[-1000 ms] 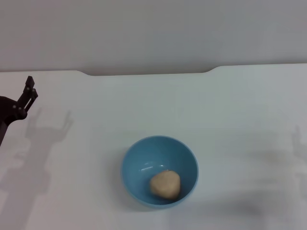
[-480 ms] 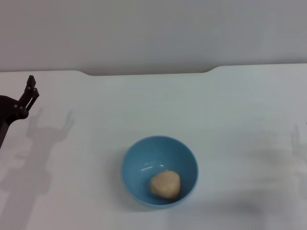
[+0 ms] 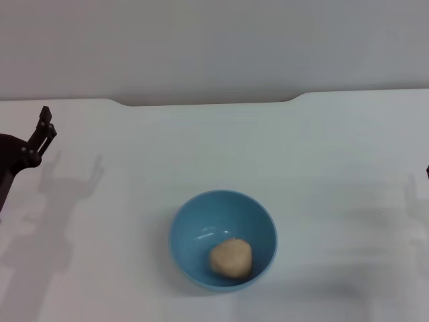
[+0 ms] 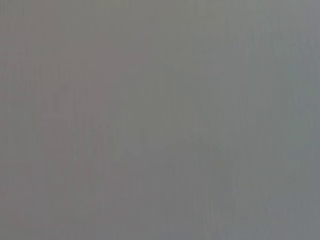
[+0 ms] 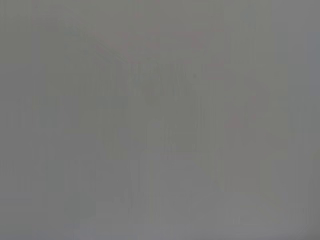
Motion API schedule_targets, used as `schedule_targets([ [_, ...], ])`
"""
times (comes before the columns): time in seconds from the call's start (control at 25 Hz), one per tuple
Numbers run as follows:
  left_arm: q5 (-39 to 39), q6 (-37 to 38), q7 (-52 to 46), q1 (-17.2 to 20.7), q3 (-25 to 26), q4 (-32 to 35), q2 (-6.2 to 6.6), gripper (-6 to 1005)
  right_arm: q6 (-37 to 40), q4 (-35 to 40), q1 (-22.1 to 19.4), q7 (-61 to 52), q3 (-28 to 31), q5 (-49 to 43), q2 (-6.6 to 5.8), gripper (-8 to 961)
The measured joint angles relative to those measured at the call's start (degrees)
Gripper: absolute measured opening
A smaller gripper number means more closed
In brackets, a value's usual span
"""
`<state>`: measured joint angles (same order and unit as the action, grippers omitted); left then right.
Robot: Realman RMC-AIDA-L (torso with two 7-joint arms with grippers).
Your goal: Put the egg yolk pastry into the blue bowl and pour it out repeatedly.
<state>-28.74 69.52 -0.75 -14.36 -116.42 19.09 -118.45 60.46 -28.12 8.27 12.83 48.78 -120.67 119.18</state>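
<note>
Waiting pastry in the bowl, arms far off

Left gripper (image 3: 41, 131) hangs at the table's (image 3: 134, 147) left edge, well apart from the bowl (image 3: 194, 215); its fingers are spread wide, and nothing shows in them. The pastry (image 3: 232, 259) sits inside, toward the near right wall. Gripping the glossy rim could slip, or tipping fast could roll the pastry off the table. Right gripper is barely in view.

The blue bowl (image 3: 222, 239) stood on the table (image 3: 322, 168) in the lower centre of the head view. The egg yolk pastry (image 3: 231, 258) lay inside it, toward the bowl's lower right wall. The left gripper (image 3: 41, 133) hung at the far left edge, well apart from the bowl.
</note>
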Motion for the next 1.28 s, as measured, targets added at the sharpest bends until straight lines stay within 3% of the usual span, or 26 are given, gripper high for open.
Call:
schedule_targets([
  [1.28, 0.0, 0.5, 3.8, 0.0, -1.4, 0.2, -0.21, 864, 0.0, 0.0, 1.3, 0.0, -0.3, 0.0, 0.00, 483],
])
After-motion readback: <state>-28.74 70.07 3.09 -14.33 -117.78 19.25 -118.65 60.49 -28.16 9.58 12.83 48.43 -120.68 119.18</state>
